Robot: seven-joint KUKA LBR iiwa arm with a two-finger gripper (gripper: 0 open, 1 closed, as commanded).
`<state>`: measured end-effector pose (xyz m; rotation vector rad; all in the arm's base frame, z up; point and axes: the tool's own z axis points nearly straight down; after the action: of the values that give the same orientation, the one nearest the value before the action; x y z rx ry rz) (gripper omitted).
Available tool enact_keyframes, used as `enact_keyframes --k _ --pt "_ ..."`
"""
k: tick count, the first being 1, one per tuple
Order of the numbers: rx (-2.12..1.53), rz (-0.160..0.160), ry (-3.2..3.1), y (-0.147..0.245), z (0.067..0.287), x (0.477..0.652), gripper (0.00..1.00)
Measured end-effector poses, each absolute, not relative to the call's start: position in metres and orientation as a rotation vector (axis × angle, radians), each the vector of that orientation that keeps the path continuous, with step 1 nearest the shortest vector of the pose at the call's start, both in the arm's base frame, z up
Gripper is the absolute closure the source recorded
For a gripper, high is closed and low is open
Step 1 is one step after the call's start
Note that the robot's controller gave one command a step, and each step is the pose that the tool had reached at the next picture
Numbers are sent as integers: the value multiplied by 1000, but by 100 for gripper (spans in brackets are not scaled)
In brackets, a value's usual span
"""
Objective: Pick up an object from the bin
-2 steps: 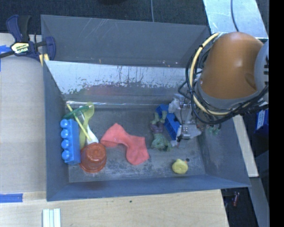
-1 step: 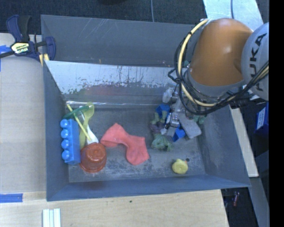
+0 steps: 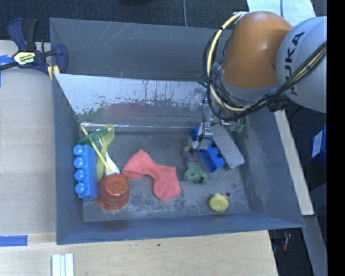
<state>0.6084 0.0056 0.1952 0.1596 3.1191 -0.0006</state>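
Note:
My gripper [image 3: 204,130] hangs low in the right half of the bin, just below the arm's orange cover. Right under and beside it lies a blue toy brick [image 3: 213,157], with a flat grey block [image 3: 230,149] leaning against the brick's right side. A small purple and green toy figure [image 3: 193,167] lies just to the left of the blue brick, slightly nearer the front. Whether the gripper touches the blue brick I cannot tell.
A pink rag [image 3: 155,175] lies mid-bin. At the left are a long blue studded brick [image 3: 83,172], a yellow-green plastic piece [image 3: 104,150] and a red cup [image 3: 114,191]. A small yellow toy [image 3: 219,202] sits near the front right wall.

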Motion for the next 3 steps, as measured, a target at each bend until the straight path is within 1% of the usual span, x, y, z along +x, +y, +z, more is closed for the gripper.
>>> enact_keyframes --k 1,2,3 --pt "90 0 3128 -3 188 606 0" --pt "103 0 3120 -68 134 601 0" --pt "20 1 3119 -117 99 602 0"
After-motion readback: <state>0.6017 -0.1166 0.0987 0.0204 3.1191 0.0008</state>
